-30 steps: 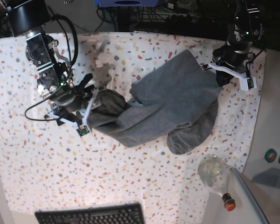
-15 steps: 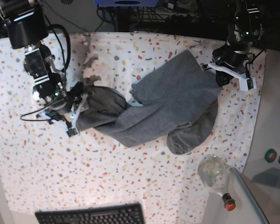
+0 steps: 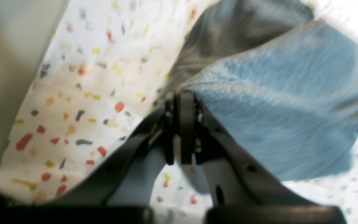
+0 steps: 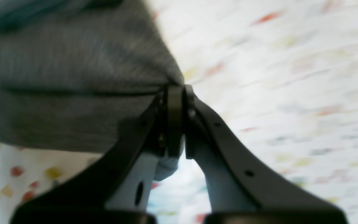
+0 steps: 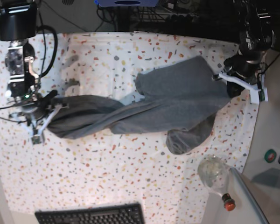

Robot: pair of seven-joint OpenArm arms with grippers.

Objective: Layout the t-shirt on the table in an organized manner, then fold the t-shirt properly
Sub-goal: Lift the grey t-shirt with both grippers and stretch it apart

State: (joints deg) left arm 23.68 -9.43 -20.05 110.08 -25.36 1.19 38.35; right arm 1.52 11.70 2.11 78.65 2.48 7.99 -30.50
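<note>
Currently: grey t-shirt (image 5: 149, 109) lies stretched across the speckled counter (image 5: 130, 186), running from approx. 9 o'clock to 3 o'clock w/ a twist near centre and a rumpled lobe sagging toward 5 o'clock. Right gripper (image 5: 37, 122) at 9 o'clock end, fingers (image 4: 175, 121) pressed together, pinching the fabric edge. Left gripper (image 5: 233, 83) at 2–3 o'clock end, fingers (image 3: 185, 124) likewise closed on cloth. Wrist views blurred. Clear bottle w/ red cap (image 5: 217, 179) at 5 o'clock, off the shirt; keyboard (image 5: 91, 214) at 6 o'clock edge.
</note>
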